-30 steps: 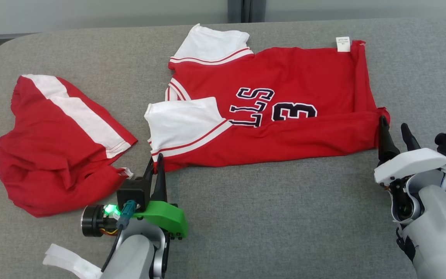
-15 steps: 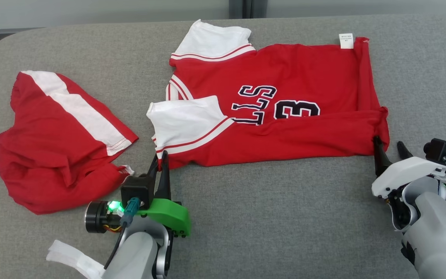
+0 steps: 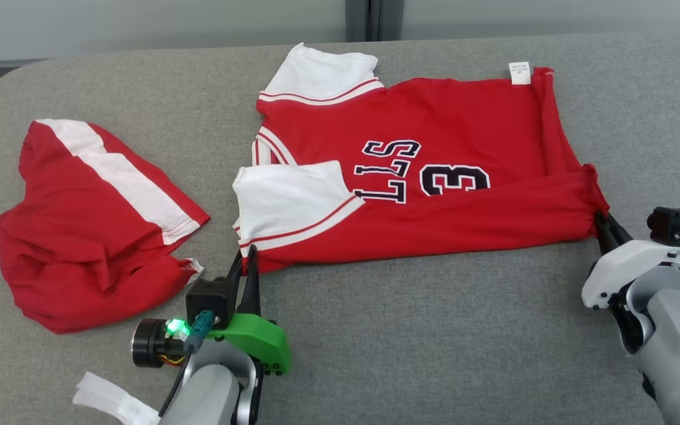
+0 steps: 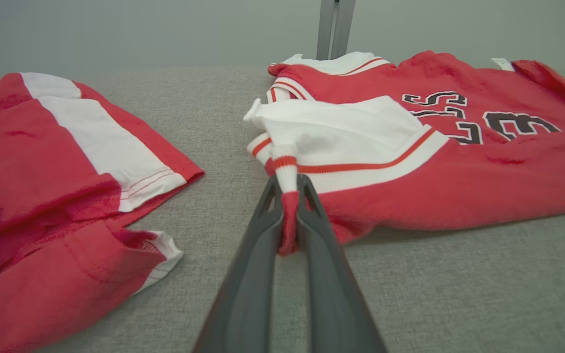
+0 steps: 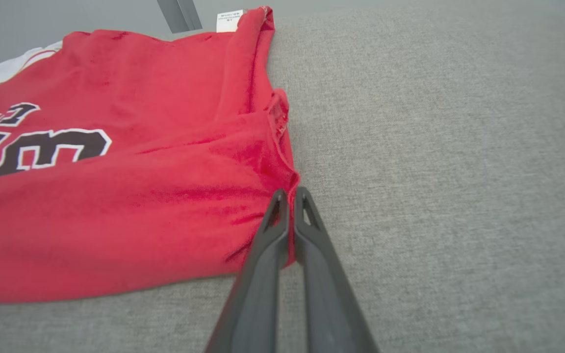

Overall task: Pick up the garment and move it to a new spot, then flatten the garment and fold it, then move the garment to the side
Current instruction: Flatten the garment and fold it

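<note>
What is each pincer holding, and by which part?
Both hold the red-and-white cloth jersey: left pincer at its near sleeve-side corner, right pincer at its near hem corner.

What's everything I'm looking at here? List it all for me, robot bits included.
jersey: one, red with white sleeves and dark lettering, spread mid-table
label: one, white, at the jersey's far right corner
second garment: one, red with a white stripe, crumpled at the table's left
table: one, grey fabric top, beneath both garments
left claw: one, dark fingers, shut on the jersey's near left corner
right claw: one, dark fingers, shut on the jersey's near right corner
</note>
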Motion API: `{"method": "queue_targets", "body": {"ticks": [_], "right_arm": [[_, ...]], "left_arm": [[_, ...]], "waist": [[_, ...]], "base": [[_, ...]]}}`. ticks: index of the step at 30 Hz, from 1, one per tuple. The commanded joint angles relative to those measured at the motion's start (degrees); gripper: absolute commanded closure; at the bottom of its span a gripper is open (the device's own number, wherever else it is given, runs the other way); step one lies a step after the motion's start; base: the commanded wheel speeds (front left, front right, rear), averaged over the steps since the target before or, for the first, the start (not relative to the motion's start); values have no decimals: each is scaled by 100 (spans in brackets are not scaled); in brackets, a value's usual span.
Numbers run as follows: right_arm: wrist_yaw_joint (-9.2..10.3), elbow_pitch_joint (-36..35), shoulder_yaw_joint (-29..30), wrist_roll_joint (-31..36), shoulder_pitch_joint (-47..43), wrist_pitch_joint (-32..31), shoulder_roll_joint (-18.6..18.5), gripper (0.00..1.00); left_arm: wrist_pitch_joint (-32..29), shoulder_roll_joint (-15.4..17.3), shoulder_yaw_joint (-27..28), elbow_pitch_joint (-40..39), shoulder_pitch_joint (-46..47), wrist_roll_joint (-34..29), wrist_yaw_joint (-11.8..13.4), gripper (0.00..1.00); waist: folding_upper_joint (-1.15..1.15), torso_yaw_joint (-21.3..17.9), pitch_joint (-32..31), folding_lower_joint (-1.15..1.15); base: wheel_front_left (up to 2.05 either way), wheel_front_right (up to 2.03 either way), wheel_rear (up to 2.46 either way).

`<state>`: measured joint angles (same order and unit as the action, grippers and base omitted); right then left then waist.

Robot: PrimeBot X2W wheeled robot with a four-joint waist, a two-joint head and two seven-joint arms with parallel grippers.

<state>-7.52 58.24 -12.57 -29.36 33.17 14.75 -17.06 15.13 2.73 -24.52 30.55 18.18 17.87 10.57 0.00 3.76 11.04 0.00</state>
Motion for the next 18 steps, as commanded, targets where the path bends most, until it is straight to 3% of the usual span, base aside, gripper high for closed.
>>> {"method": "queue_targets", "body": {"ticks": [1, 9, 18], "right_arm": [[7, 25, 31, 148, 4, 48, -121, 100], [8, -351, 446, 848, -515, 46, -364, 100], [8, -361, 594, 866, -1290, -34, -321, 100]], "left_arm": [[1, 33, -10, 9, -94, 161, -62, 100], [1, 36, -234, 10, -433, 209, -133, 100], [1, 35, -469, -89, -1034, 155, -218, 100]], "waist": [[0, -47, -90, 0], [0, -91, -446, 0], [0, -123, -797, 0]], "base": [[0, 0, 0], [0, 0, 0], [0, 0, 0]]}}
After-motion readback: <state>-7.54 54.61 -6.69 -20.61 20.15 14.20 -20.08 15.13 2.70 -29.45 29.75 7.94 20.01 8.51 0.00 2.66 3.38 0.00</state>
